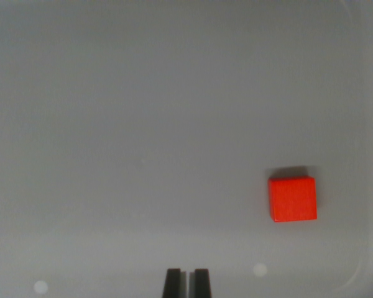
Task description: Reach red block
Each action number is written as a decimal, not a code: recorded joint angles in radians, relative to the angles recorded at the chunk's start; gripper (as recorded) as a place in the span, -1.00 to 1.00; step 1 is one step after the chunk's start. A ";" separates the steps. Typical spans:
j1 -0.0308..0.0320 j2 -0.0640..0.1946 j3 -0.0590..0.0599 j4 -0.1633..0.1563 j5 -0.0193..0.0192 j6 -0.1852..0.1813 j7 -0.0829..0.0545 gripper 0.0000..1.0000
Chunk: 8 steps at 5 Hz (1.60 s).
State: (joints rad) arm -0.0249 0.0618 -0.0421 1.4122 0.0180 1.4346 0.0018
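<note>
A small red block (292,198) lies flat on a plain grey surface, toward the wrist view's right and a little below mid-height. My gripper (186,282) shows at the bottom edge as two dark fingertips (173,283) standing almost together, with only a thin slit between them and nothing held. The block is well off to the right of the fingertips and slightly farther up in the picture, not touching them.
The grey surface (143,124) fills the view. A faint raised rim or edge (368,186) curves along the right side and lower right corner. Two pale round marks (41,287) sit near the bottom.
</note>
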 joint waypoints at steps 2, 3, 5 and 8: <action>-0.0059 0.012 -0.005 -0.026 -0.0042 -0.040 -0.003 -1.00; -0.0059 0.012 -0.005 -0.026 -0.0042 -0.040 -0.003 -1.00; -0.0121 0.025 -0.009 -0.053 -0.0087 -0.082 -0.006 -1.00; -0.0254 0.053 -0.020 -0.112 -0.0183 -0.172 -0.013 -1.00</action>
State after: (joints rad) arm -0.0503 0.1149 -0.0618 1.3003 -0.0003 1.2630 -0.0115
